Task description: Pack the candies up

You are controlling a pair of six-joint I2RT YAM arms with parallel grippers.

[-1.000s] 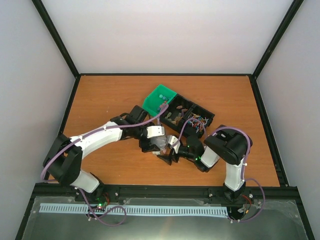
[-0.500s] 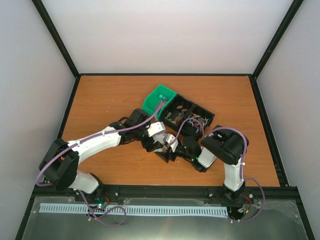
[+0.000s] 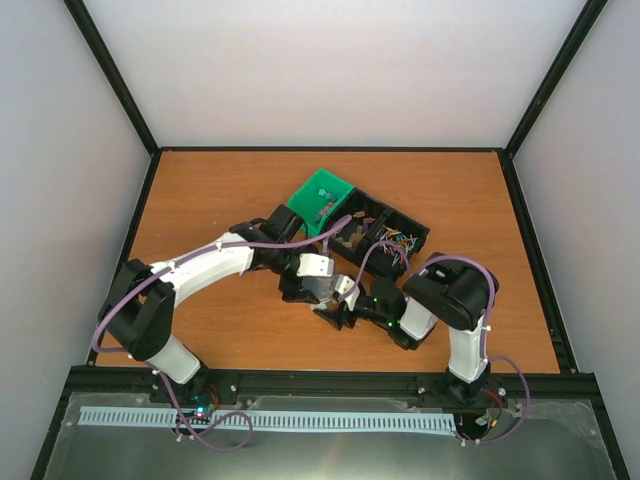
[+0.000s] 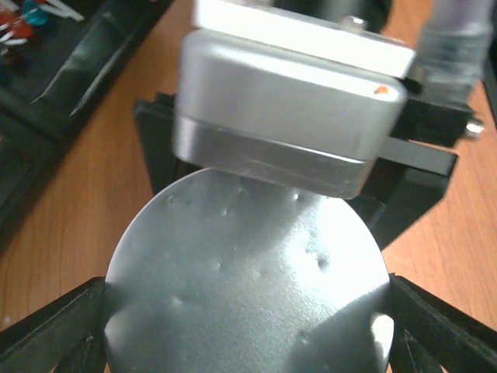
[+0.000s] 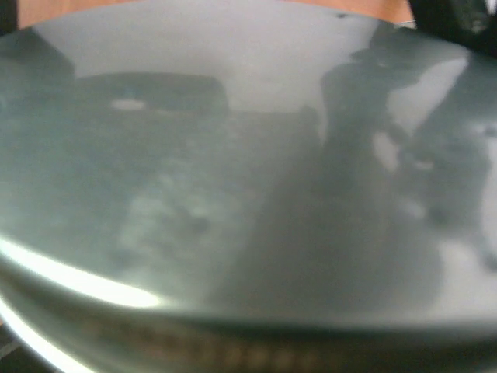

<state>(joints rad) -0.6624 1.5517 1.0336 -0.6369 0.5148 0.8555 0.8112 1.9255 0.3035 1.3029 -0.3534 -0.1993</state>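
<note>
Our left gripper (image 4: 247, 326) clamps the round metal tin (image 4: 233, 264) midway between the side edges of the table (image 3: 200, 200); the right gripper (image 3: 346, 311) is most of the way open.

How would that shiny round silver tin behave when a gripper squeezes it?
The silver tin looks like smooth, glossy metal, so probably slippery. Small dents on its face suggest thin sheet that may buckle if squeezed hard. Being round, it could roll if set on edge.
</note>
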